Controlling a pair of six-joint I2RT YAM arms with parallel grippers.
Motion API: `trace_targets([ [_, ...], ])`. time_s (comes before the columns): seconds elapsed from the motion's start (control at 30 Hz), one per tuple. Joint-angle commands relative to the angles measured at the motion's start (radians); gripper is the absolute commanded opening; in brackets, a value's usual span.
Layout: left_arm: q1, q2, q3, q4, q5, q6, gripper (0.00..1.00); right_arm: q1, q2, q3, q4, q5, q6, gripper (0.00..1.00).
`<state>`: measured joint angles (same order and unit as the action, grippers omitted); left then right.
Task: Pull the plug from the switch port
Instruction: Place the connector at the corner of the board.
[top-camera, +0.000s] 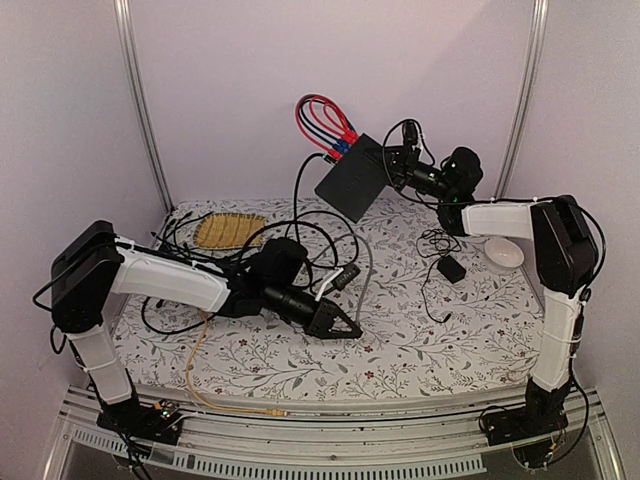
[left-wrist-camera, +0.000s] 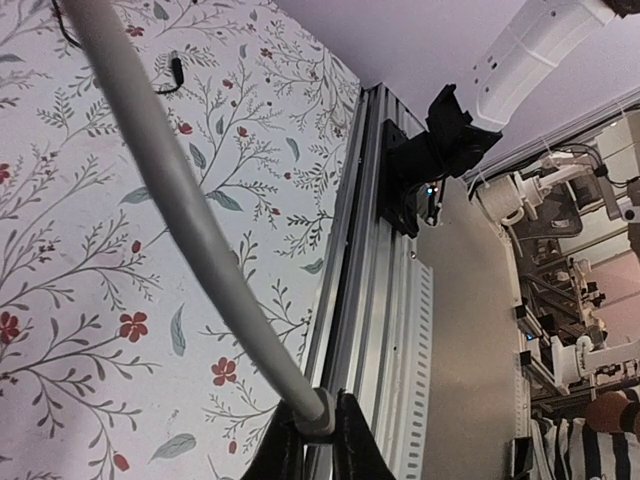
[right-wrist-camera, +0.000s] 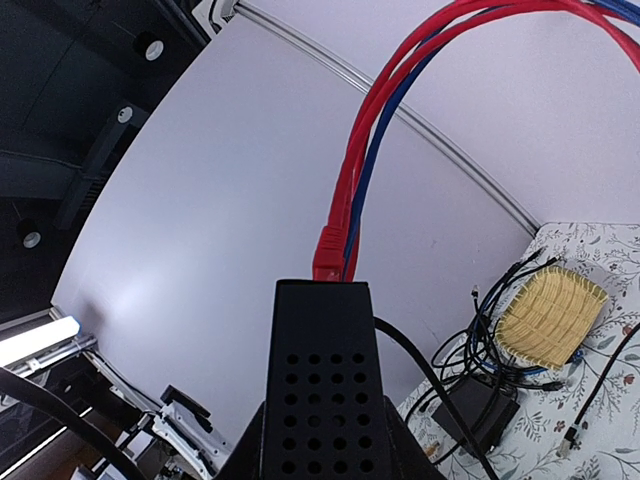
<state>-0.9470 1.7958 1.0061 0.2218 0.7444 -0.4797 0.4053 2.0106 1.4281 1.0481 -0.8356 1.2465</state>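
The switch port (top-camera: 343, 150) is sitting in the row along the far edge of the flat black switch (top-camera: 352, 178), which is hanging tilted in the air at upper centre of the top view, off the table. In the right wrist view a red plug (right-wrist-camera: 328, 262) is sitting in that edge, with red and blue cables (right-wrist-camera: 365, 130) rising from it toward the upper right. We are gripping the switch by its right side with the right gripper (top-camera: 395, 165), its jaws narrowed on the casing. Lower in the frame, near the middle of the floral tablecloth (top-camera: 440, 340), we are pinching a grey cable (left-wrist-camera: 180, 190) in the left gripper (left-wrist-camera: 318, 440), its jaws closed tight on the cable's end collar. A woven yellow mat (top-camera: 230, 230) is lying at the cloth's upper left, and a white bowl (top-camera: 503, 255) is lying near its right edge.
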Motion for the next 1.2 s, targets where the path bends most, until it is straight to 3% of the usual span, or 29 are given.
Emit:
trace_targets([
  [0.0, -0.049, 0.049, 0.073, -0.181, -0.144, 0.175, 0.00, -0.010, -0.053, 0.047, 0.145, 0.072, 0.023, 0.01],
  [0.47, -0.170, 0.161, 0.262, -0.360, -0.462, 0.395, 0.00, -0.020, -0.064, 0.016, 0.202, 0.081, 0.063, 0.01],
  [0.67, -0.210, 0.210, 0.299, -0.360, -0.575, 0.492, 0.00, -0.031, -0.078, -0.006, 0.215, 0.072, 0.072, 0.01],
  [0.93, -0.232, 0.266, 0.349, -0.325, -0.643, 0.592, 0.00, -0.052, -0.104, -0.032, 0.228, 0.060, 0.089, 0.01],
  [1.17, -0.233, 0.363, 0.496, -0.346, -0.668, 0.690, 0.00, -0.067, -0.134, -0.052, 0.233, 0.055, 0.097, 0.01],
])
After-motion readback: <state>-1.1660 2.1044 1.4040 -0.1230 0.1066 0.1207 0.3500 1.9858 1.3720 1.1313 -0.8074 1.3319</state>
